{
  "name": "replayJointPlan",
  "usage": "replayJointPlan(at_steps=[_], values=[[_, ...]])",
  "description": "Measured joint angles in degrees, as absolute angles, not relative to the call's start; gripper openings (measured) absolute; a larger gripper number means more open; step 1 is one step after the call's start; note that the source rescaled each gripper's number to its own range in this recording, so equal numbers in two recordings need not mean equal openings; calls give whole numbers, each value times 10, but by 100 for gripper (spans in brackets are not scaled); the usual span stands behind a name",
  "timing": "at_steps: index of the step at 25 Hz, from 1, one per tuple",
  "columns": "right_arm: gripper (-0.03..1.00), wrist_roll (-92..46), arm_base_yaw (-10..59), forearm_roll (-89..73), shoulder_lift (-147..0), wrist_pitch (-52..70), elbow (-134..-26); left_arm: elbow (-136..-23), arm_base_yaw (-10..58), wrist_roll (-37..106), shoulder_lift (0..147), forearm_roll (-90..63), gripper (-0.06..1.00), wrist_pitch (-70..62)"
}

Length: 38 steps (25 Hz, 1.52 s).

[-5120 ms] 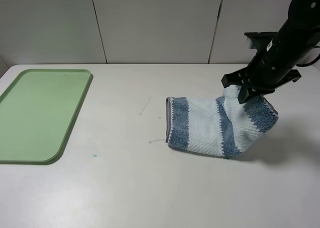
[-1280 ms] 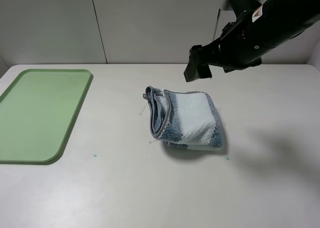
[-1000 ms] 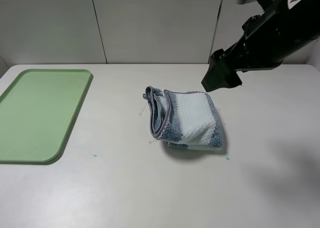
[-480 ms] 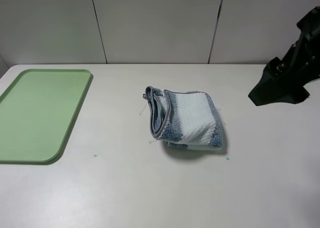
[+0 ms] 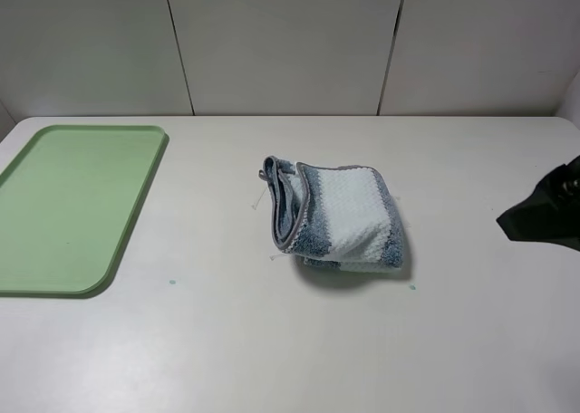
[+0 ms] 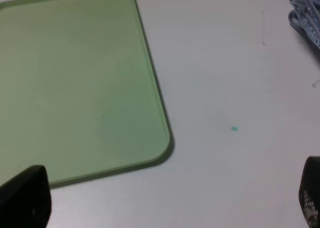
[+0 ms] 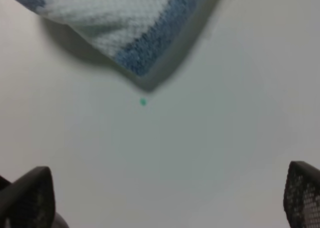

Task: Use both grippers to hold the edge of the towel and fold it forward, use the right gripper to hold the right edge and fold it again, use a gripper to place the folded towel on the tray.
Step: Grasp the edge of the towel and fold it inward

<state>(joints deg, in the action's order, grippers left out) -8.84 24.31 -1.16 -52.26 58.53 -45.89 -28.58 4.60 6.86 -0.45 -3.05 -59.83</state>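
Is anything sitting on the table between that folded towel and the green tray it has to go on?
Nothing visible does. Between the towel and the tray lies only bare table, with a tiny green speck on it.

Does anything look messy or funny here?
The towel looks a bit messy. It is a lumpy bundle lying crooked on the table, and its grey hem layers gape open at the end facing the tray. A tiny teal speck also marks the table near the tray.
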Motion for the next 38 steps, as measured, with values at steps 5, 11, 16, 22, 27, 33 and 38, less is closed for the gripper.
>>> replayJointPlan(at_steps=[5,11,16,22,27,33,38], values=[[100,-90,206,-35,-459,559,-403,-286,46,69,-5,-30,100,-598],[100,-100,152,-46,-388,556,-354,-286,46,69,-5,-30,100,-598],[100,-104,136,-49,-315,544,-324,-286,46,69,-5,-30,100,-598],[100,-105,136,-51,-239,539,-302,-286,46,69,-5,-30,100,-598],[100,-104,136,-51,-195,551,-302,-286,46,69,-5,-30,100,-598],[100,-103,136,-45,-128,580,-288,-286,46,69,-5,-30,100,-598],[100,-94,136,-36,-42,581,-288,-286,46,69,-5,-30,100,-598]])
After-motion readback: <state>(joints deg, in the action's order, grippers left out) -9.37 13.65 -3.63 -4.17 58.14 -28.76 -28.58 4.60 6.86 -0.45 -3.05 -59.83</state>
